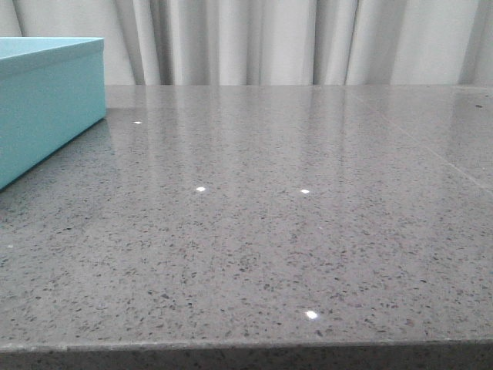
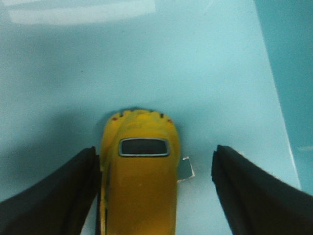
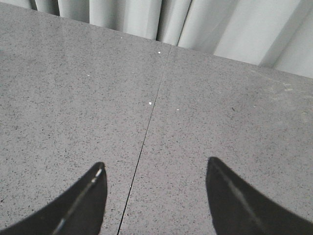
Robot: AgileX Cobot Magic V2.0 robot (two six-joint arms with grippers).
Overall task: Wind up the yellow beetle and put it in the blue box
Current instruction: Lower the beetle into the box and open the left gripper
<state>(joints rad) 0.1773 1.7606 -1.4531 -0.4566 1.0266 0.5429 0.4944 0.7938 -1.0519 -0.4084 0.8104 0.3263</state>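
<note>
In the left wrist view the yellow beetle point(image 2: 139, 181) lies on the light turquoise floor of the blue box point(image 2: 210, 73), seen from above with its dark window showing. My left gripper point(image 2: 155, 148) is open around it. One finger point(image 2: 63, 191) is right against the car's side and the other finger point(image 2: 249, 191) stands well apart from it. In the front view the blue box point(image 1: 46, 100) stands at the far left of the grey table, and neither gripper shows there. My right gripper point(image 3: 155, 162) is open and empty above the bare table.
A small grey square with a white edge point(image 2: 185, 169) lies on the box floor beside the car. A darker box wall point(image 2: 288, 58) rises at one side. The speckled grey table point(image 1: 269, 231) has a thin seam point(image 3: 146, 127). White curtains point(image 1: 308, 38) hang behind.
</note>
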